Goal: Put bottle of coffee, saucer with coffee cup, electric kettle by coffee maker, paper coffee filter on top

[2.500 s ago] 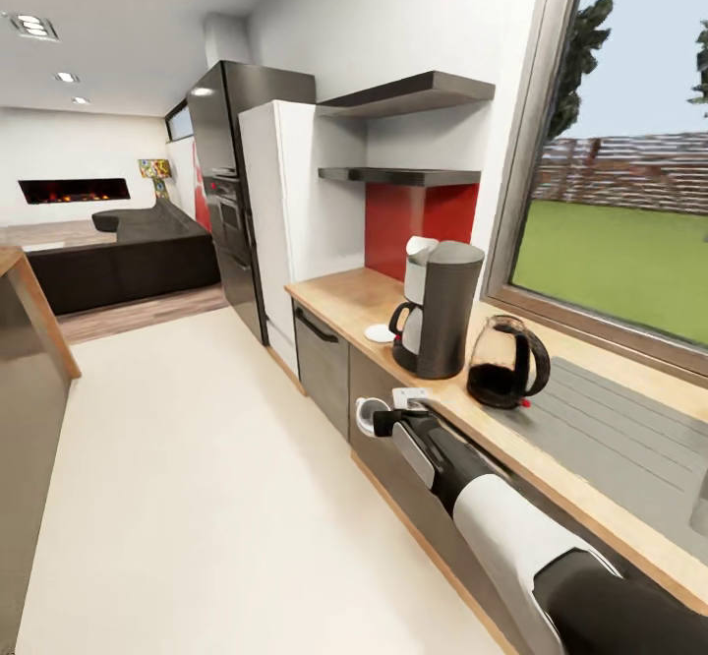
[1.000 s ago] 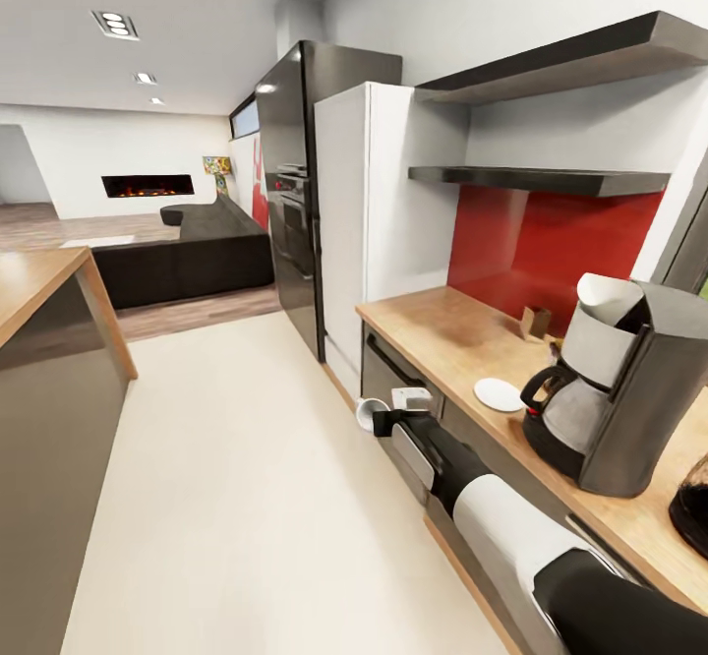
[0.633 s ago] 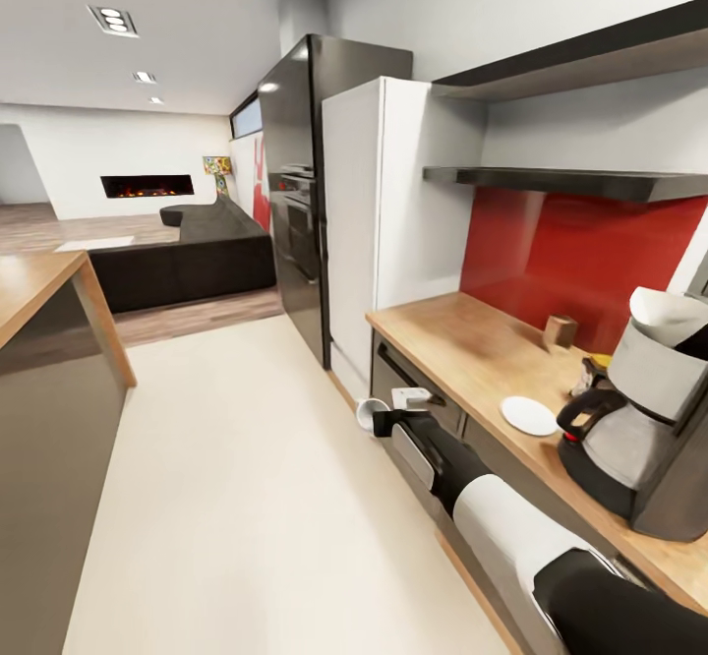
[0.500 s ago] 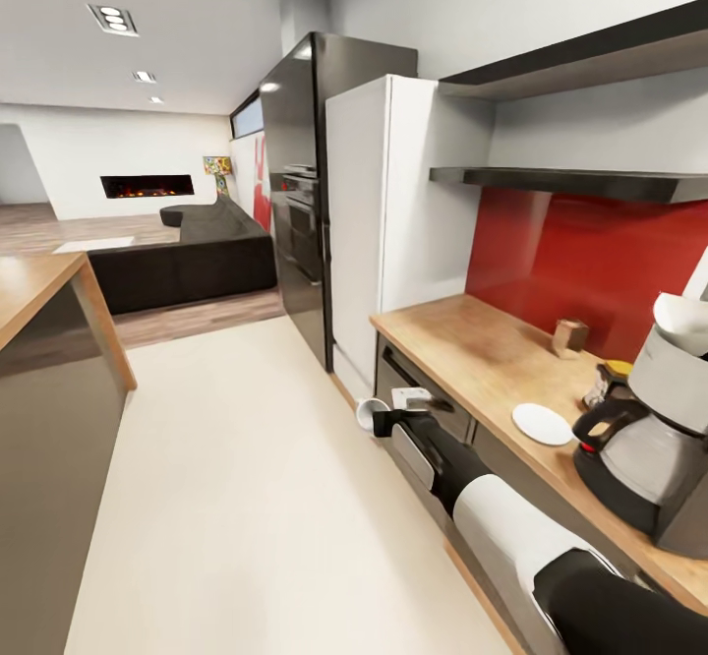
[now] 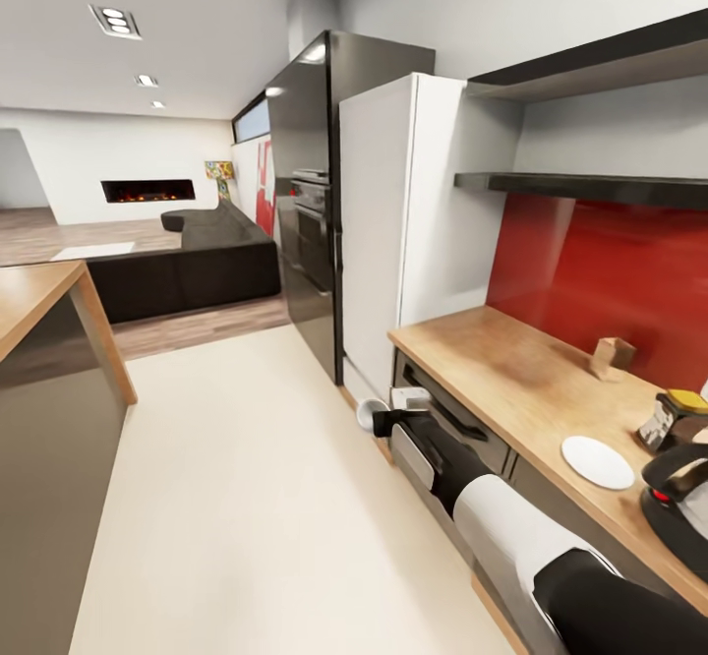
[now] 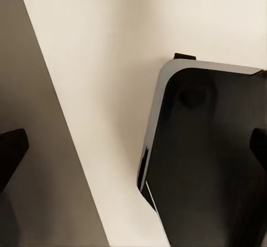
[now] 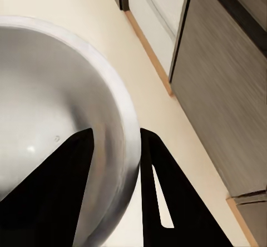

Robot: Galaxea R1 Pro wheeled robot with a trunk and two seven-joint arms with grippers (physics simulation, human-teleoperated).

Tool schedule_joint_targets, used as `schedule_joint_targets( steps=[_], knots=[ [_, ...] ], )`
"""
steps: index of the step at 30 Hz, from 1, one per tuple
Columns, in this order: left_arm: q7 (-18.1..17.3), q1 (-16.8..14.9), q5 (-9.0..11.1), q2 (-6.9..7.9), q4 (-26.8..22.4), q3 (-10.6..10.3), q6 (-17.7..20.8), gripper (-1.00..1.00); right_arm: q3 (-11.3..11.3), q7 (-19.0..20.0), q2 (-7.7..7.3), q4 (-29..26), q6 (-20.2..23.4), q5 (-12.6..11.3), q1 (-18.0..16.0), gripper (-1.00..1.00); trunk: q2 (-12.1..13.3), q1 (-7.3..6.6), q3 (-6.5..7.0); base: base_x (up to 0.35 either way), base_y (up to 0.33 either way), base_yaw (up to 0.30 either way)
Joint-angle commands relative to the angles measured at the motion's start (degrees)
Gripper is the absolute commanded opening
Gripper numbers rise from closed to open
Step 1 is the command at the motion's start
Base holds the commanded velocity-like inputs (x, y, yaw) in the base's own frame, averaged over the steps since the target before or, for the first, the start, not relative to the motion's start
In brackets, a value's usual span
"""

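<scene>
One cup (image 5: 368, 415) is pinched by its rim in the right hand (image 5: 385, 419), over the floor beside the counter (image 5: 492, 370). Left hand: can't tell. Saucer (image 5: 598, 462) lies near the coffee maker (image 5: 678, 498); a rim-only pinch could slip during placing.

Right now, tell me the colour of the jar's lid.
Amber-yellow, on the jar; clearest in the head view.

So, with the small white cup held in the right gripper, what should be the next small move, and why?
Probably raise the right gripper and swing it over the light wood-grain countertop toward the plain white round saucer. The small white round cup is pinched at its rim by the fingers, beside the grey cabinet fronts and lower than the worktop, while the saucer lies bare.
</scene>
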Motion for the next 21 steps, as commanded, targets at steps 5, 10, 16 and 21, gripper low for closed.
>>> schedule_joint_targets(
  steps=[5, 10, 16, 21],
  knots=[
    [0.1, -0.1, -0.6, -0.04, 0.1, 0.4, -0.3, 1.0, 0.4, -0.5, -0.04, 0.0, 0.2, -0.6, -0.1, -1.0, -0.1, 0.07, 0.32, 0.307, 0.155, 0.0],
    [0.1, -0.1, -0.6, -0.09, 0.1, 0.4, -0.3, 1.0, 0.4, -0.5, -0.04, 0.0, 0.2, -0.6, -0.1, -1.0, -0.1, 0.07, 0.54, 0.311, 0.141, 0.0],
    [0.1, -0.1, -0.6, -0.24, 0.1, 0.3, -0.3, 1.0, 0.4, -0.5, -0.04, 0.0, 0.2, -0.6, -0.1, -1.0, -0.1, 0.07, 0.54, 0.312, 0.139, -0.001],
    [0.1, -0.1, -0.6, -0.28, 0.1, 0.3, -0.3, 1.0, 0.4, -0.6, -0.04, -0.1, 0.2, -0.7, -0.1, -1.0, -0.1, 0.07, 0.66, 0.312, 0.139, -0.211]
  ],
)
